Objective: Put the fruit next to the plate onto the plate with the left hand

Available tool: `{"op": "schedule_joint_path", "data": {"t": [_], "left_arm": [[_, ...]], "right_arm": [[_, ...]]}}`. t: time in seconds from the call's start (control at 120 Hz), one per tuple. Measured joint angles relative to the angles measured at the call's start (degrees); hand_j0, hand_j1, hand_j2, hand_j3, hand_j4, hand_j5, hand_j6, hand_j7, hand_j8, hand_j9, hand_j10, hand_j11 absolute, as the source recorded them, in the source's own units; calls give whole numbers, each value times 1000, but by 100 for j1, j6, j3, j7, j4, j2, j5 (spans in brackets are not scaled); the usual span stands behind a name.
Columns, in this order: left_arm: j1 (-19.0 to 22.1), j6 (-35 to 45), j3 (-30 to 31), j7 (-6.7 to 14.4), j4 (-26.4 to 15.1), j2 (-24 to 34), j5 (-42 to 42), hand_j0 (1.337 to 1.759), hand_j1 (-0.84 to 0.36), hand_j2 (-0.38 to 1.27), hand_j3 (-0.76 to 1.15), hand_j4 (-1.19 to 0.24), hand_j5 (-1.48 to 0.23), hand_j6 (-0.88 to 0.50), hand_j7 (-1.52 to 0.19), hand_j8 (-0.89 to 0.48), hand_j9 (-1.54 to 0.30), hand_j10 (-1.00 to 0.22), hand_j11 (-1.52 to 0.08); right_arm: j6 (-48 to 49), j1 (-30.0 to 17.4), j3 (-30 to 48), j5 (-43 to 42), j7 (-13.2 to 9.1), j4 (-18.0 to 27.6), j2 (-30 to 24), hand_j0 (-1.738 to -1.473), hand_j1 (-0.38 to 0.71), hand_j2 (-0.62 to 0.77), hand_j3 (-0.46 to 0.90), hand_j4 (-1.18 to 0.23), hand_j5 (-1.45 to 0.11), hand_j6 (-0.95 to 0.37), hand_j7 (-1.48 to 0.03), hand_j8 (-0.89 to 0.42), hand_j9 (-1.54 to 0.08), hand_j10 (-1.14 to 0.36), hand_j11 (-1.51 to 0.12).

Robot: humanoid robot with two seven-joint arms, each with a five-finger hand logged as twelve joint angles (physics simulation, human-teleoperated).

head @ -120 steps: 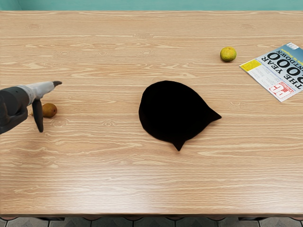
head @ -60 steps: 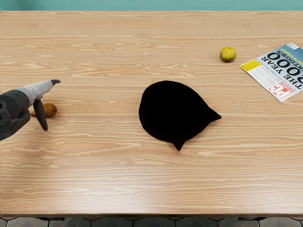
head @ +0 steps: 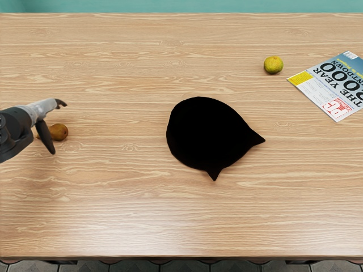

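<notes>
The brown fruit [head: 58, 131] lies on the tabletop [head: 113, 215] near its left edge, well apart from the black plate [head: 207, 136] in the middle. The left hand [head: 41, 117] reaches in from the left just beside the fruit, its fingers [head: 55, 103] spread and holding nothing. 1 finger points down along the fruit's left side; whether it touches the fruit cannot be told. 1 green fruit [head: 273, 64] sits far right near a magazine [head: 332, 85].
</notes>
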Motion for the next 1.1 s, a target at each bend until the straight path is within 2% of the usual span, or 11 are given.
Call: {"op": "schedule_joint_path", "data": {"t": [0.317, 0.683, 1.1], "left_arm": [[-43, -1, 0, 0, 88, -262, -8, 1658, 82, 49, 0, -231, -293, -233, -293, -232, -293, -230, -292], [1, -5, 0, 0, 98, -282, -11, 1658, 26, 59, 0, -277, -354, -279, -354, -279, -354, -277, -353], [3, -33, 16, 0, 293, -217, -2, 1658, -13, 65, 0, -310, -397, -311, -397, -311, -397, -310, -396]], "right_arm": [[0, -5, -3, 0, 0, 0, 0, -1658, -317, -6, 0, -27, -35, -27, -35, -27, -35, -27, -35], [0, -9, -3, 0, -1, 0, 0, -1658, -316, -6, 0, -27, -35, -27, -35, -27, -35, -27, -35], [0, -9, -3, 0, -1, 0, 0, -1658, -316, -6, 0, -27, -35, -27, -35, -27, -35, -27, -35]]}}
